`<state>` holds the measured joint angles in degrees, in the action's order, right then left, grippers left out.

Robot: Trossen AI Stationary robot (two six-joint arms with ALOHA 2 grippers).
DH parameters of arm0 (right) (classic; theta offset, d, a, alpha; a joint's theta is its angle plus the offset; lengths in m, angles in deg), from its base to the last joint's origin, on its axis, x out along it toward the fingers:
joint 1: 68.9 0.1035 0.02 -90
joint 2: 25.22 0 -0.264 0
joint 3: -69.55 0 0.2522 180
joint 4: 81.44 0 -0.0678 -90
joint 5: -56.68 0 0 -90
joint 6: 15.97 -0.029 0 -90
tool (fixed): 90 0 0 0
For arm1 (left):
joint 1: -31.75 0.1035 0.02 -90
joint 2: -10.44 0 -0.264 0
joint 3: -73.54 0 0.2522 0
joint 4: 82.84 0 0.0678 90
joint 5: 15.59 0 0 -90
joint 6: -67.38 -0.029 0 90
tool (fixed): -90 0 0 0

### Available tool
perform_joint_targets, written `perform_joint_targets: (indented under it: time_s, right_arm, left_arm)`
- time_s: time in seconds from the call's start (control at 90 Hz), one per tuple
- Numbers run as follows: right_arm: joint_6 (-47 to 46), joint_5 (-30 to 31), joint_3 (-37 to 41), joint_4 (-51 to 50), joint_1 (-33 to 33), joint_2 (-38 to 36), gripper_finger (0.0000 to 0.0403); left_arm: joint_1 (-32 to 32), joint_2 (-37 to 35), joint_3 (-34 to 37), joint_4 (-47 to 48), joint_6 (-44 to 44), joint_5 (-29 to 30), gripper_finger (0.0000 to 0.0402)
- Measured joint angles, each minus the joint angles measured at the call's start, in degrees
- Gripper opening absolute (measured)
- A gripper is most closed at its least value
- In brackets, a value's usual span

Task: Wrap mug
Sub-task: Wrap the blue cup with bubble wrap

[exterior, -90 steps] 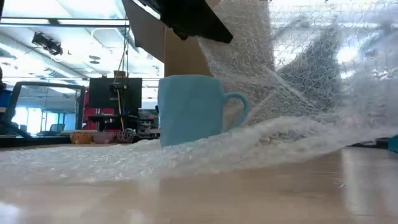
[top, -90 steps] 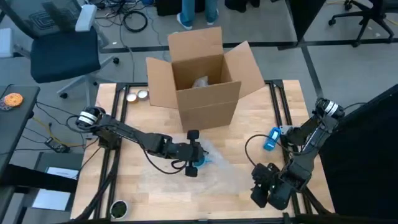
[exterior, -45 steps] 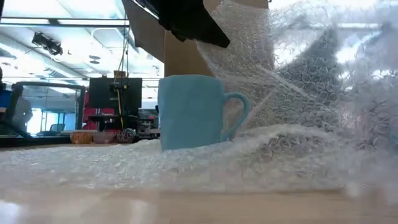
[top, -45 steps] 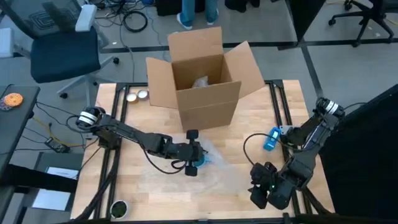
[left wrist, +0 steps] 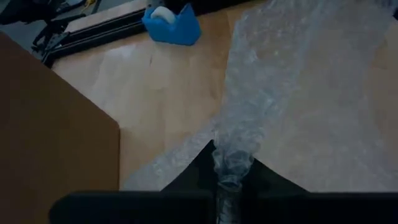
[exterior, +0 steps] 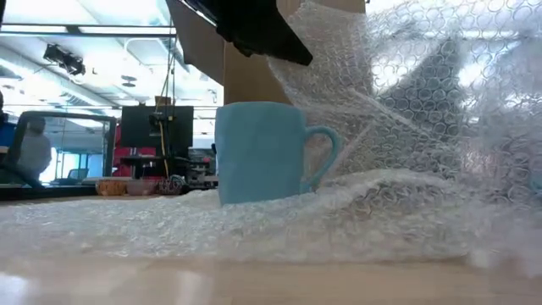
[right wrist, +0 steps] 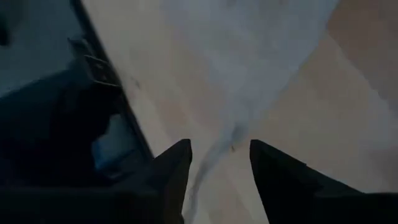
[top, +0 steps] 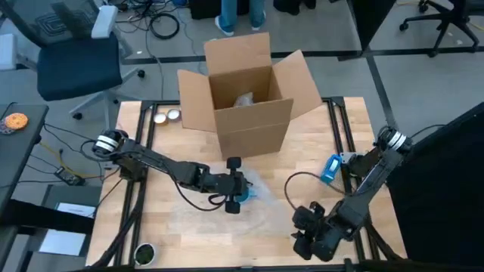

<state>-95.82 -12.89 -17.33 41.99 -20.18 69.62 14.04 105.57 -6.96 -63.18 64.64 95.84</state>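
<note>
My right gripper (top: 305,240) sat at the near edge of the table (top: 170,219), toward its right corner. Its two fingers (right wrist: 173,167) stood apart, and the edge of the wrap (right wrist: 249,81) lay between them; whether they touched it, I could not tell. The wrap (top: 265,215) spread flat over the near half of the table, from that gripper toward the middle.

Farther in, at the table's middle, my left gripper (top: 236,195) was clamped on a bunched fold of the wrap (left wrist: 231,163), pinched tight between its fingers. From that pinch the sheet fanned out wide across the wood. The mug (exterior: 262,151), light blue, stood upright on the wrap with its handle to the right in the low view, and the lifted sheet (exterior: 398,110) rose beside and behind it, up to my left gripper above. From above, only a sliver of the mug (top: 244,195) showed, just beside that gripper.

Off to the right, near the table's right rail, lay a blue tape dispenser (top: 330,168). Beyond the mug stood an open box (top: 246,94), its flaps spread, with something pale inside. Left of the box, at the far left of the table, were two small round things (top: 166,116). Past the table stood an office chair (top: 76,53).
</note>
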Motion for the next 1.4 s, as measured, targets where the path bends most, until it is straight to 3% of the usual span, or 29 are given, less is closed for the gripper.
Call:
perform_joint_targets:
  time_s: [0.178,0.333,0.522,0.689,0.856,1.144,1.4]
  right_arm:
    - [2.9,-1.2,0.0,3.2,-1.9,2.3,0.0085]
    - [4.8,3.4,0.0,3.2,-2.2,2.3,0.0009]
    - [3.5,3.7,0.0,7.5,-3.4,2.2,0.0002]
    - [-6.6,5.0,0.0,9.2,-5.1,2.1,0.0001]
    - [-8.4,5.1,0.0,10.8,-6.0,1.8,0.0]
    - [-2.8,8.1,-0.1,21.4,-7.1,1.0,0.0]
    - [2.1,8.5,-0.1,25.1,-8.8,0.5,0.0]
  left_arm:
    - [-0.7,-0.4,0.0,0.8,-0.1,0.0,0.0]
    - [-1.7,-1.6,0.0,2.1,-0.2,0.0,0.0]
    - [-2.9,-1.8,0.0,4.2,-0.2,0.0,0.0]
    - [-4.9,-1.8,0.0,4.8,0.0,0.0,0.0]
    - [-7.3,-1.9,0.0,5.9,0.0,0.0,0.0]
    - [-9.2,-1.9,0.0,7.4,2.2,1.2,0.0]
    - [-10.9,-1.9,0.0,12.3,5.0,1.2,0.0]
